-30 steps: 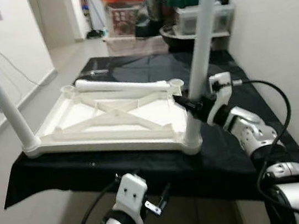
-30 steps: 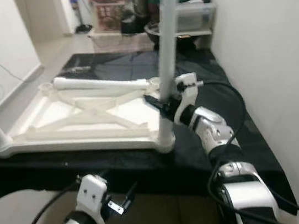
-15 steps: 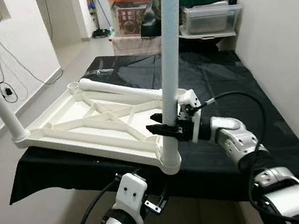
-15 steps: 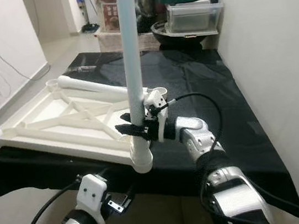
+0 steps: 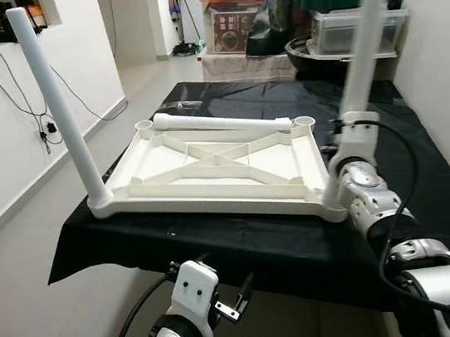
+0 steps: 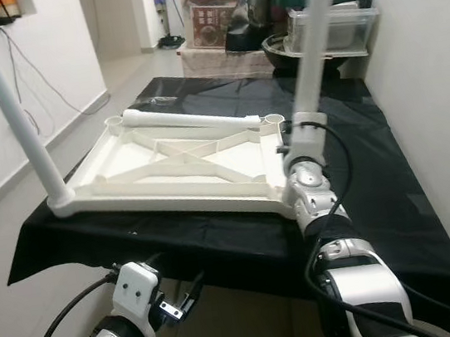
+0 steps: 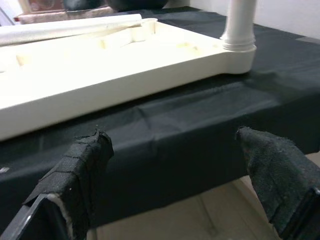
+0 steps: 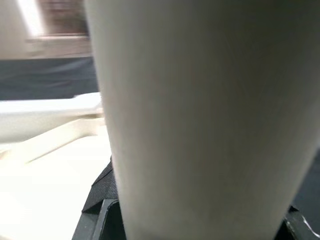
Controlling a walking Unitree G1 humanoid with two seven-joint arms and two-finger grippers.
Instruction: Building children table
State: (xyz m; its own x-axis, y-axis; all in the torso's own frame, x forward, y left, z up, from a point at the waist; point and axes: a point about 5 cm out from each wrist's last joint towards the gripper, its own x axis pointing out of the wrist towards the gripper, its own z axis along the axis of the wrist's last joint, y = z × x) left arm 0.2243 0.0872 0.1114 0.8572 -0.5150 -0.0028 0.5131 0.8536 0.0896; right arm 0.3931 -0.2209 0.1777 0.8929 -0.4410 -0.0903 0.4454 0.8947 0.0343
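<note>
Now the right end effector (image 5: 346, 145) is clamping the near-right table leg (image 5: 360, 57) low on its shaft, its black fingers (image 8: 102, 192) pressing against the white tube just above the corner socket, at about four o'clock in the head view. That leg is leaning slightly off upright, rising toward one o'clock. It is standing in a corner of the upturned white tabletop (image 5: 216, 165), which is lying underside-up on the counter (image 5: 429, 190) draped in black cloth, its ribbed bracing facing up. A second leg (image 5: 60, 108) is standing at the near-left corner, at nine o'clock. A loose leg (image 5: 223, 123) is lying across the far edge of the tabletop at twelve o'clock. The left end effector (image 7: 175, 175) is hovering below the counter's near edge at seven o'clock, fingers spread wide and holding nothing. Storage bins (image 5: 236, 12) are sitting beyond the counter
</note>
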